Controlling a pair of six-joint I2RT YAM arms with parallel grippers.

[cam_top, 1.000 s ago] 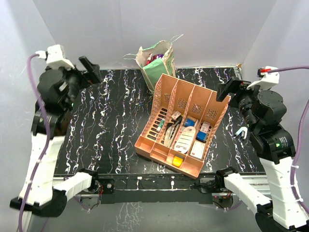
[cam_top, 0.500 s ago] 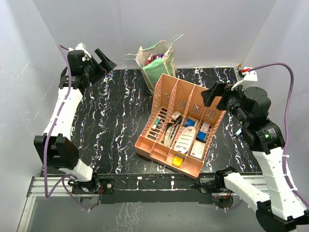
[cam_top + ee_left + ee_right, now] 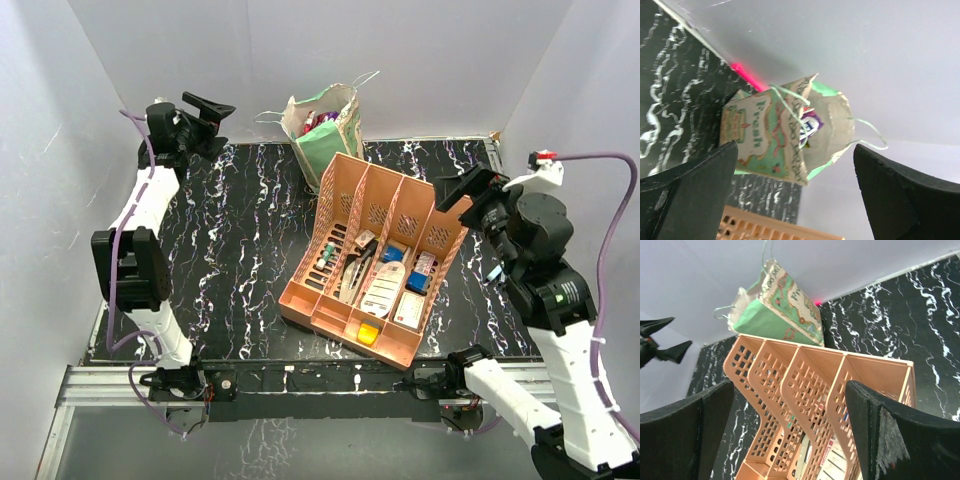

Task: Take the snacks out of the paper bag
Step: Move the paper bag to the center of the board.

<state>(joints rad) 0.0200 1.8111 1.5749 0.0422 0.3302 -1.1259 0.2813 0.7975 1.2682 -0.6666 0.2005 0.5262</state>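
Note:
The paper bag (image 3: 328, 128) stands upright at the back edge of the table, cream with green lining and thin cord handles. Snacks (image 3: 318, 121) peek out of its open top. In the left wrist view the bag (image 3: 771, 136) shows a purple packet (image 3: 810, 125) in its mouth. My left gripper (image 3: 208, 108) is open and empty, raised at the back left, pointing at the bag from some way off (image 3: 795, 147). My right gripper (image 3: 468, 187) is open and empty, above the organiser's right side (image 3: 790, 385). The bag (image 3: 785, 305) also shows in the right wrist view.
A peach slotted organiser (image 3: 352, 190) lies in front of the bag, holding tags and small items; its tall back wall (image 3: 805, 375) stands close to the bag. White walls enclose the black marbled table (image 3: 230, 250) on three sides.
My left arm has swung down and back, so its gripper now points at the bag from the back left corner. My right gripper has shifted slightly left over the organiser.

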